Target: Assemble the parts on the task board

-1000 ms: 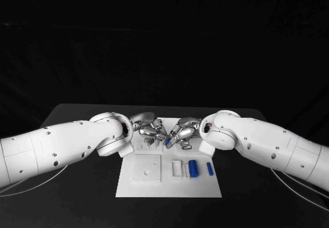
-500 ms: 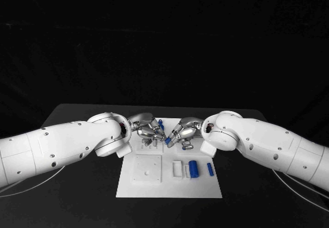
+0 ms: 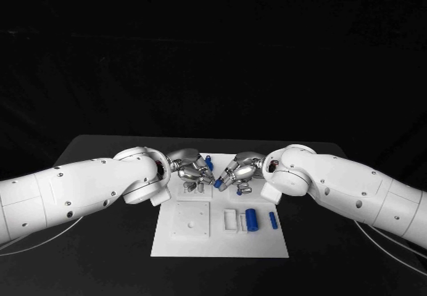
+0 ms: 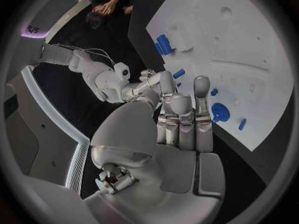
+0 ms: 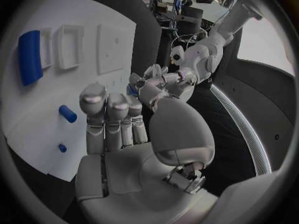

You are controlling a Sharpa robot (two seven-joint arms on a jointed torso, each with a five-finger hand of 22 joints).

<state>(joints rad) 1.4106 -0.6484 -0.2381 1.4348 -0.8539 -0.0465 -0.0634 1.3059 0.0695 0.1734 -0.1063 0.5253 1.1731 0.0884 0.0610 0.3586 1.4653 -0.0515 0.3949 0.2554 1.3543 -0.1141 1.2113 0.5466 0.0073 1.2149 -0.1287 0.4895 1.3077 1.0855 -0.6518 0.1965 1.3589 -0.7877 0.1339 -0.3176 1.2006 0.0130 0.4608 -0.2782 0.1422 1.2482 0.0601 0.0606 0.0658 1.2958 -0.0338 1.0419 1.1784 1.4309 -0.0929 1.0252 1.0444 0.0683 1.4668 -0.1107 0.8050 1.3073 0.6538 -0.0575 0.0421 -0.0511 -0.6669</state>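
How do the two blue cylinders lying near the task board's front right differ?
The larger blue cylinder is thicker and longer, lying beside the white blocks. The smaller blue cylinder is thinner and shorter, lying nearer the white task board's right edge. Both lie flat, roughly parallel, untouched by either hand.

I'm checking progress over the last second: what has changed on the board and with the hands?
The two hands have drawn slightly apart over the board's far half. More of a small blue part now shows upright behind the left hand; the right hand still holds a blue part. The blue cylinders and white pieces near the front stayed put.
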